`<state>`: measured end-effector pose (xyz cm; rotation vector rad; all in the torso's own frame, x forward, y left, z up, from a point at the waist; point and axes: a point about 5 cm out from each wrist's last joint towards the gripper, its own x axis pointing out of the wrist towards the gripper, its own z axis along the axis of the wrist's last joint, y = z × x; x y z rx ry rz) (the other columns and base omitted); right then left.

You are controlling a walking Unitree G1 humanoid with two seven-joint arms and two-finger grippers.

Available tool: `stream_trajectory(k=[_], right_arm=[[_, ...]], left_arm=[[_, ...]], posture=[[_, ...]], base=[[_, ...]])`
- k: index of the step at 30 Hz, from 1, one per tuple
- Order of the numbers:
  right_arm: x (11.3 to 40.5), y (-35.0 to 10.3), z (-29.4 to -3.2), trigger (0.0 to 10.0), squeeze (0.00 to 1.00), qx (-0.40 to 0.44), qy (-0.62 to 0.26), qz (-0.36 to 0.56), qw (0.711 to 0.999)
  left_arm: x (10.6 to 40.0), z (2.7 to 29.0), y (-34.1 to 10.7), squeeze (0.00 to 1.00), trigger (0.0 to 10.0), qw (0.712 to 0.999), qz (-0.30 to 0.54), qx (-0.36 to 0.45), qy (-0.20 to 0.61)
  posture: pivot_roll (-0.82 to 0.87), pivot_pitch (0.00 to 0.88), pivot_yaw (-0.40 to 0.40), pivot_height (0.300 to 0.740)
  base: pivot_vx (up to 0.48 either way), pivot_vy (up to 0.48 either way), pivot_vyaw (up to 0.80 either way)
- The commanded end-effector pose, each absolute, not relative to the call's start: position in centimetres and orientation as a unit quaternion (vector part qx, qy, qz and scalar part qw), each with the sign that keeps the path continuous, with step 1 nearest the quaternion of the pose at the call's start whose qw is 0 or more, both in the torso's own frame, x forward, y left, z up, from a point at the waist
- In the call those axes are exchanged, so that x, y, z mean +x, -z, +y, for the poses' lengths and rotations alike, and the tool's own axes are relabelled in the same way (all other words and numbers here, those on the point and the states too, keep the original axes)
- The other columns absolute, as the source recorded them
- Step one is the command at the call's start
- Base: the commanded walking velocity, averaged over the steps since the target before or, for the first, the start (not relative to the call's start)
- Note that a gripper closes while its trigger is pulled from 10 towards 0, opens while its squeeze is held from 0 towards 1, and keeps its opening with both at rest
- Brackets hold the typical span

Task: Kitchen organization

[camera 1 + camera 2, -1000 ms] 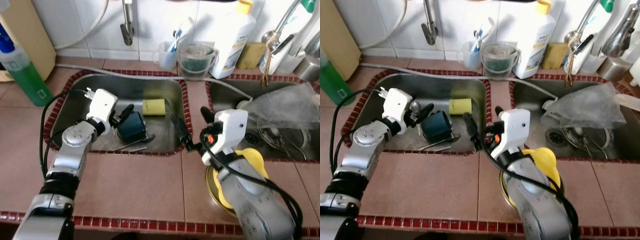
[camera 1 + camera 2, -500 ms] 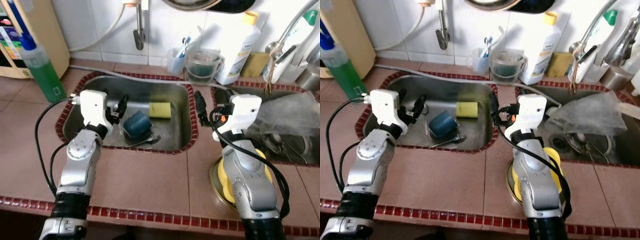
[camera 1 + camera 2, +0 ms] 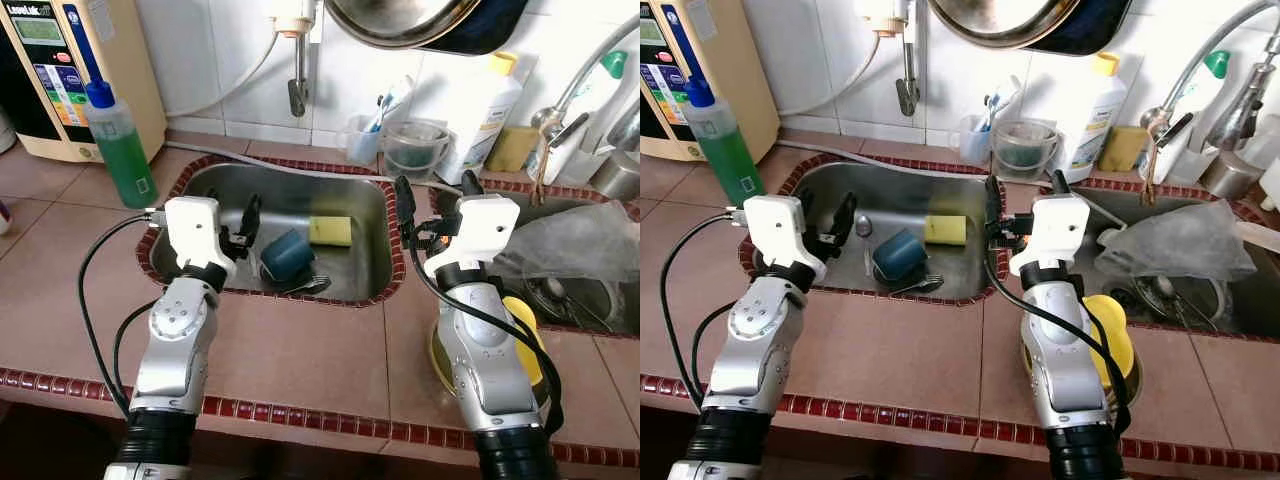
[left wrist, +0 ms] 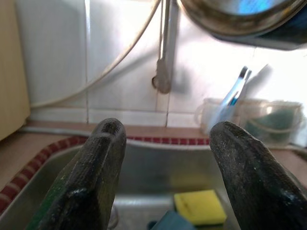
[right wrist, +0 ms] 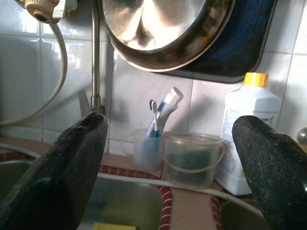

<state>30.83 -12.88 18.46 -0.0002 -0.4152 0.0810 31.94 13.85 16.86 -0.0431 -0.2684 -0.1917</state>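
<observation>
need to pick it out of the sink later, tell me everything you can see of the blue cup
The blue cup is a dark teal-blue tumbler, plastic by its matte look. It lies on its side on the floor of the left steel sink, near the middle. A yellow sponge sits just behind it, and a fork lies at its front edge, seemingly touching. The left gripper hovers open beside it, not touching. Whether it holds anything cannot be seen.

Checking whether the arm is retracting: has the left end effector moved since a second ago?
Yes. The left end effector has pulled back from the blue cup toward the near-left rim of the sink; earlier its fingers were against the cup.
</observation>
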Motion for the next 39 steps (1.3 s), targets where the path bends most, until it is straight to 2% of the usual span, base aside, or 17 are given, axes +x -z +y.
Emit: stream_trajectory(k=[1, 39], right_arm=[[31.1, -18.9, -13.2, 10.0, 0.00, -0.003, -0.032, -0.218, 0.975], [30.2, -17.4, -12.2, 10.0, 0.00, 0.007, -0.053, -0.204, 0.977]], left_arm=[[31.7, 13.7, -17.2, 0.00, 10.0, 0.985, -0.141, -0.022, 0.101], [30.2, 14.1, -17.0, 0.00, 10.0, 0.985, -0.136, -0.018, 0.101]], posture=[[-0.06, 0.000, -0.004, 0.740], [-0.05, 0.000, -0.009, 0.740]], base=[[0.000, 0.000, 0.00], [0.000, 0.000, 0.00]])
